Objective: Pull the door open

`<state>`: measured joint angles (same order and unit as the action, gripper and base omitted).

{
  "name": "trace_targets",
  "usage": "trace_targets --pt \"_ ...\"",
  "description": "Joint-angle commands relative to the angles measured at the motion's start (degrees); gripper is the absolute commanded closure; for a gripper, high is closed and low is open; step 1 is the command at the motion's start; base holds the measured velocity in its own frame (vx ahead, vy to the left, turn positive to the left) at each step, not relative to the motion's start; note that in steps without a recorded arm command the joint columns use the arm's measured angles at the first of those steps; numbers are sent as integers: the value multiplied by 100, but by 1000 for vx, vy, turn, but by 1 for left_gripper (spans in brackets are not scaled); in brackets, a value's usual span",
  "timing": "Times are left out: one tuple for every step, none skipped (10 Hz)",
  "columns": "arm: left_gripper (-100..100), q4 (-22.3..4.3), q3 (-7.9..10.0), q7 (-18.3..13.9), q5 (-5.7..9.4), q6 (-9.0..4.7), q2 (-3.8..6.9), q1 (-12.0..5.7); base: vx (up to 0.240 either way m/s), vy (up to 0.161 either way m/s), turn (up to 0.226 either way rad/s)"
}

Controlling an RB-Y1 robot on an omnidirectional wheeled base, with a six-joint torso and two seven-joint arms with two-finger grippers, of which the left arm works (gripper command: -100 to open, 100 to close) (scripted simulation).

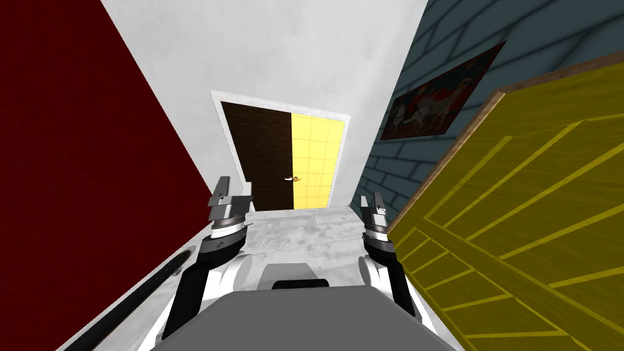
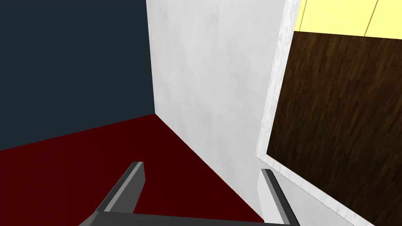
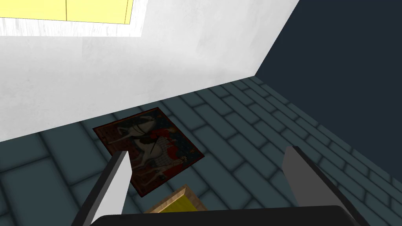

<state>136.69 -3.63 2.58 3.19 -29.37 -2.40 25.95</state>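
Left tool (image 1: 234,190) and right tool (image 1: 372,202) gape empty, the door (image 1: 262,158) well ahead of both.

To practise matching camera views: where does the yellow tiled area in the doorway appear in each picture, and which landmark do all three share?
Head view: the yellow tiled area fills the doorway's right half, beside the dark wooden door.
Left wrist view: the yellow adjoins the dark door, inside the frame.
Right wrist view: the yellow sits in the white wall, which meets the painting's brick wall.
Shared landmark: the white door frame.
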Motion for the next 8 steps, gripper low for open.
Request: trace_targets --pt "-100 -175 8 -35 0 -41 63 -45 92 14 5" --pt "-100 -302 15 -61 1 -70 105 -77 154 -32 -3" --pt "-100 -366 18 -74 1 -85 126 -94 154 -20 11" --pt "-100 -495 24 -99 1 -115 167 -127 163 3 4" --pt "-100 -664 32 -133 1 -154 218 -170 191 16 2" --pt "-100 -756 37 -152 1 -176 245 -194 165 12 2" --pt "-100 -941 46 -189 2 -219 299 -241 153 -1 5" --pt "-100 -1034 50 -208 2 -241 326 -265 132 -12 4"
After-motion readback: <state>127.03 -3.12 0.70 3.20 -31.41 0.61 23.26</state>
